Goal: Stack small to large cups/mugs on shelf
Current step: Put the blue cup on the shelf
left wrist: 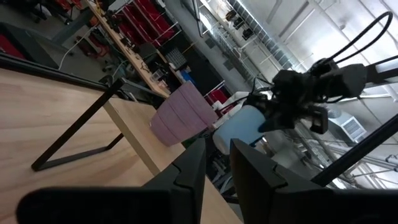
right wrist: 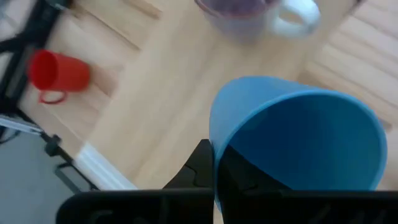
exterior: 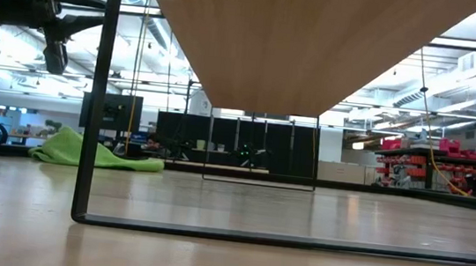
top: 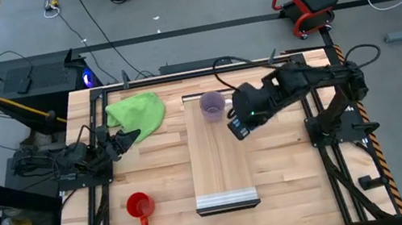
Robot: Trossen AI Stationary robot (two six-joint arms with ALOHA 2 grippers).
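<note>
Right gripper (right wrist: pixel 214 165), poised above the shelf (top: pixel 221 158) just beside the purple mug (top: pixel 212 106), is seen clamped on the rim of the blue cup (right wrist: pixel 298 140), which is carried roughly upright with its mouth up. Left gripper (top: pixel 125 138) is held at the table's left side next to the green cloth (top: pixel 138 112), its fingers (left wrist: pixel 193 168) drawn close together with nothing between them. A light-wood table (top: pixel 155 177) on a dark frame is shown, surrounded by grey floor with cables; across the table, a large workshop with racks and ceiling lights is visible. The shelf is a long pale board raised on thin black legs (exterior: pixel 93 91), with a grey strip at its near end. The purple mug, translucent with a pale handle, stands upright at the shelf's far end. The red mug (top: pixel 140 205), handled, rests on the table left of the shelf's near end.
</note>
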